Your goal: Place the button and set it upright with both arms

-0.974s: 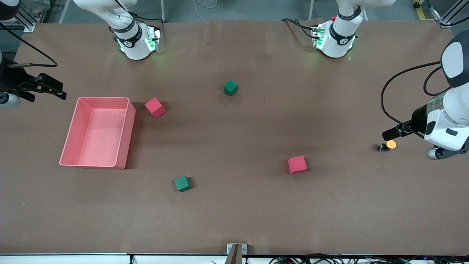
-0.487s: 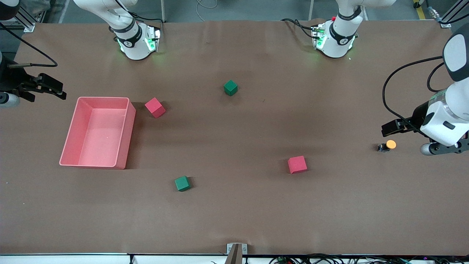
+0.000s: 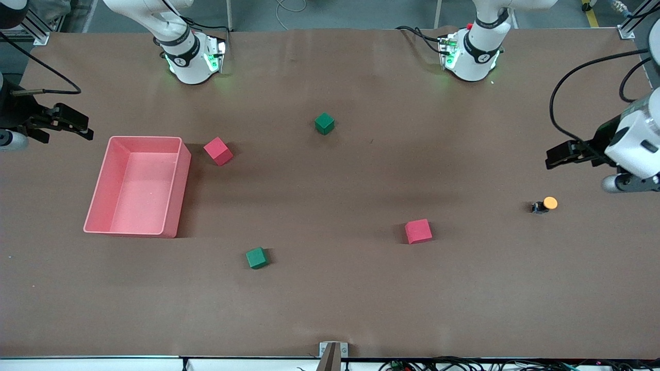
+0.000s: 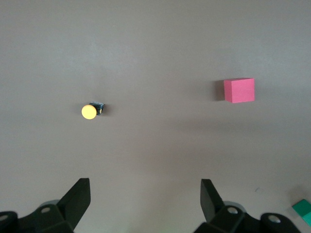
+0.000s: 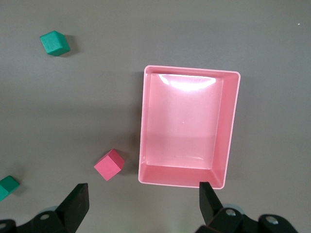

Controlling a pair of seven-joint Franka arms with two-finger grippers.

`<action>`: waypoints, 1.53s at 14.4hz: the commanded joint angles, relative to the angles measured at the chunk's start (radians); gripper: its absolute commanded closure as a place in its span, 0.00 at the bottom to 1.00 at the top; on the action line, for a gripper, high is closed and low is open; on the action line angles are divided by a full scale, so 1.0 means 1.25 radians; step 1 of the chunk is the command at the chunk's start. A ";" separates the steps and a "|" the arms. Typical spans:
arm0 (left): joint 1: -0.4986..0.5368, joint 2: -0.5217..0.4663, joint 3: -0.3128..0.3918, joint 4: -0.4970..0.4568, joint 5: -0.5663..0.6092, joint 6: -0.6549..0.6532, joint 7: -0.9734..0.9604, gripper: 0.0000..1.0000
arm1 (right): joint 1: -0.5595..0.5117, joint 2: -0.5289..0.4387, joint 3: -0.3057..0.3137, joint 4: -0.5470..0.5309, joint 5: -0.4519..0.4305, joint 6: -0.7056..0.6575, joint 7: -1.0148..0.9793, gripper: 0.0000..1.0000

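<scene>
Button (image 3: 545, 204): standing upright on the brown table (image 3: 330, 309), at the right of the front frame, orange cap up, black body beneath. In the left wrist view it shows at left of centre (image 4: 91, 110), cap facing the camera. No writing can be read on it.

Left gripper (image 3: 559, 154): hangs over the table at the far right of the front frame, above the button in the picture and apart from it; fingers (image 4: 77, 200) spread wide, nothing between them.

Right gripper (image 3: 69, 123): at the left edge of the front frame, over the table just above the bin's upper left corner; fingers (image 5: 77, 205) spread wide, empty.

Pink bin (image 3: 175, 190): open, rectangular, nothing in it, left part of the front frame.

Cubes: red cube (image 3: 217, 151) just beside the bin's upper right corner; second red cube (image 3: 418, 231) right of centre; green cube (image 3: 324, 123) upper centre; second green cube (image 3: 256, 257) lower centre. All unlabelled.

Arm bases (image 3: 193, 56): small round black-and-white badges, unreadable; green lights.
</scene>
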State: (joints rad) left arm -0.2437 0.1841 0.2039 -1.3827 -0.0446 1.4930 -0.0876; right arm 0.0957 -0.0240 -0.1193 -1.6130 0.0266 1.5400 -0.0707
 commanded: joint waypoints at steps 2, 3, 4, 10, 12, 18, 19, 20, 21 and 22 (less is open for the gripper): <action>0.138 -0.039 -0.163 -0.015 0.001 -0.011 0.020 0.00 | 0.000 -0.020 0.000 -0.019 -0.008 0.003 -0.007 0.00; 0.148 -0.055 -0.179 -0.029 0.012 -0.011 0.020 0.00 | 0.000 -0.021 0.000 -0.020 -0.008 0.003 -0.007 0.00; 0.150 -0.073 -0.181 -0.046 0.017 -0.010 0.021 0.00 | 0.000 -0.021 0.000 -0.019 -0.008 0.003 -0.007 0.00; 0.196 -0.134 -0.231 -0.098 0.011 -0.011 0.080 0.00 | 0.001 -0.025 0.000 -0.020 -0.008 0.005 -0.007 0.00; 0.191 -0.140 -0.229 -0.096 0.011 -0.020 0.073 0.00 | 0.000 -0.027 -0.003 -0.019 -0.008 0.007 -0.007 0.00; 0.197 -0.218 -0.224 -0.141 0.037 -0.065 0.074 0.00 | -0.003 -0.030 -0.006 -0.019 -0.008 0.006 -0.007 0.00; 0.197 -0.220 -0.227 -0.141 0.050 -0.065 0.074 0.00 | -0.003 -0.030 -0.008 -0.019 -0.008 0.006 -0.007 0.00; 0.200 -0.225 -0.228 -0.141 0.053 -0.065 0.074 0.00 | -0.003 -0.030 -0.008 -0.019 -0.008 0.005 -0.007 0.00; 0.208 -0.231 -0.231 -0.142 0.053 -0.065 0.074 0.00 | -0.003 -0.030 -0.008 -0.019 -0.008 0.004 -0.007 0.00; 0.208 -0.233 -0.231 -0.142 0.053 -0.062 0.073 0.00 | -0.003 -0.030 -0.008 -0.020 -0.008 0.004 -0.007 0.00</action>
State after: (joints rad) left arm -0.0011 -0.0768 -0.0716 -1.5338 0.0035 1.4098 -0.0126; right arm 0.0953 -0.0330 -0.1302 -1.6127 0.0266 1.5422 -0.0707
